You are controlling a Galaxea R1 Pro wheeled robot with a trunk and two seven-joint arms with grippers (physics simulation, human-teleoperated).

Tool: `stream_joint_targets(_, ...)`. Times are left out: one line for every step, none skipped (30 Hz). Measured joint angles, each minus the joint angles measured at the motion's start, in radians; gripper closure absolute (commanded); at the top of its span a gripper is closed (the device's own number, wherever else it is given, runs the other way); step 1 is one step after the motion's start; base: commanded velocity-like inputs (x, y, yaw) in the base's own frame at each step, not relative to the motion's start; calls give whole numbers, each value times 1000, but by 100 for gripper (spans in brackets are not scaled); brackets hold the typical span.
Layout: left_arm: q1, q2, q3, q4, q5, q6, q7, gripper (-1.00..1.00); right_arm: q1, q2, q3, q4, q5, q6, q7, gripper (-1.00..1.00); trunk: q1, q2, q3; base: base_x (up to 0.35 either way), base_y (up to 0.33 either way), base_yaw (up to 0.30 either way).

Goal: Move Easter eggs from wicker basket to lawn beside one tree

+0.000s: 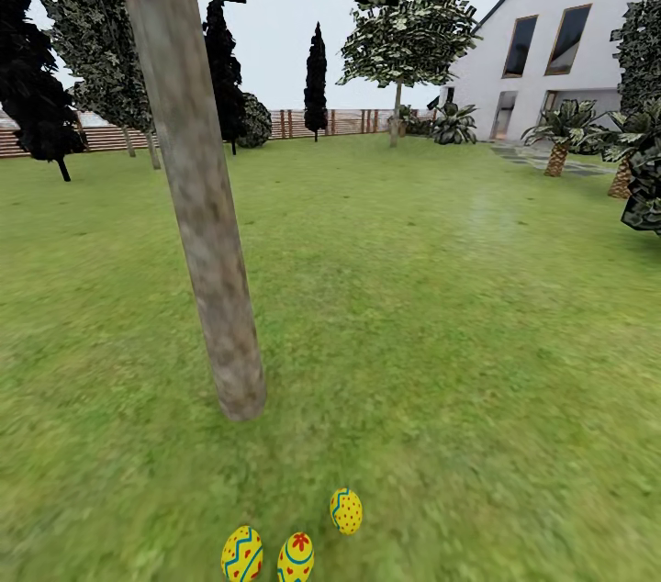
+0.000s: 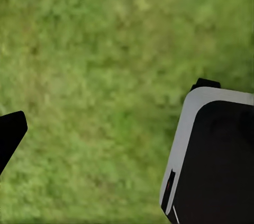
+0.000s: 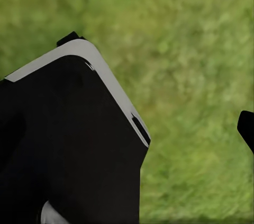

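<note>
Well, all three fist-sized bright yellow Easter eggs with blue zigzag bands and red marks are lying on the mottled green lawn (image 1: pixel 441 307), close to the foot of the thick, bare grey-brown tree trunk (image 1: pixel 197 196). One egg (image 1: pixel 241 554) sits nearest the camera on the left side, a second egg (image 1: pixel 296 557) with a red flower mark lies just beside it, and the third egg (image 1: pixel 346 510) rests a little farther out, near the other two but apart from them. None of them touches the trunk, yet they all cluster by its base, on the grass in front of it.

From where things lie, I'd judge the job is essentially finished: three eggs out, all beside one tree. Whether the woven basket is empty I can't confirm from here, though three eggs on the grass would account for the lot.

Farther off, a brown slatted wooden fence (image 1: pixel 321 121) runs along the back, and a white gabled house (image 1: pixel 560 40) stands off to the right.

In each wrist view I see blurry grass under a dark fingertip at the frame's edge and a black, white-edged body of the robot. As for either end effector, I cannot tell whether the fingers are spread or closed; nothing appears to be held between them.
</note>
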State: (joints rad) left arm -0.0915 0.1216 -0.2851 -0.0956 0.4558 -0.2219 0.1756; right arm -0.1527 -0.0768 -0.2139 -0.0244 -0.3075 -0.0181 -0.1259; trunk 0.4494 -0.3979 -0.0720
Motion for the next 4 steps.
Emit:
stream_joint_targets(0, 0, 0, 0, 0, 0, 0, -100, 0, 0, 0, 0, 0, 0, 0, -100, 0, 0, 0, 0, 0, 0)
stream_joint_targets(0, 0, 0, 0, 0, 0, 0, -100, 0, 0, 0, 0, 0, 0, 0, -100, 0, 0, 0, 0, 0, 0)
stream_joint_targets(0, 0, 1, 0, 0, 0, 0, -100, 0, 0, 0, 0, 0, 0, 0, -100, 0, 0, 0, 0, 0, 0)
stream_joint_targets(0, 0, 1, -1, 0, 0, 0, -100, 0, 0, 0, 0, 0, 0, 0, -100, 0, 0, 0, 0, 0, 0)
